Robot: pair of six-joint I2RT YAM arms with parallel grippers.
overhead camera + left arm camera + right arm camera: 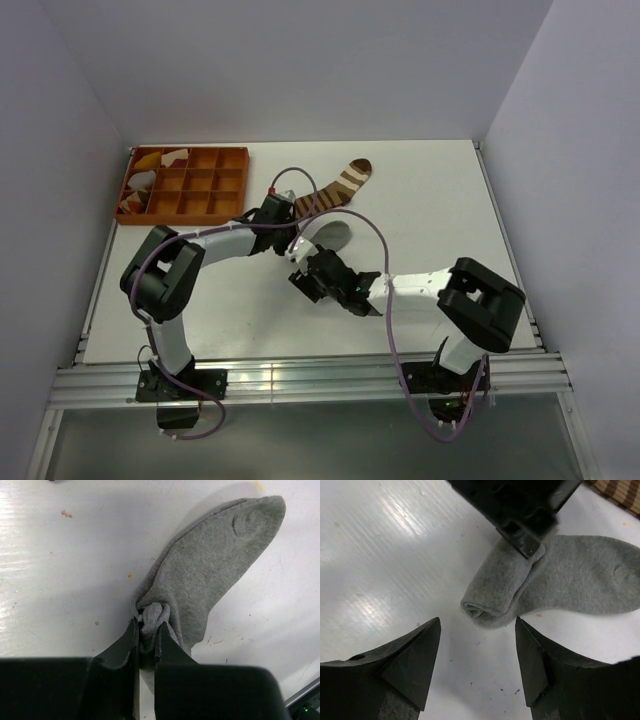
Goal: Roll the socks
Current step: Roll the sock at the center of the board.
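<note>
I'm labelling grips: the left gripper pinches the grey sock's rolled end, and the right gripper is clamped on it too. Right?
No. The left gripper does pinch the rolled end of the grey sock, but the right gripper stands open, off the roll: see the right wrist view.

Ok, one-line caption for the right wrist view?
Open right gripper hovers before the partly rolled grey sock, its rolled end pinched by the left gripper.
</note>
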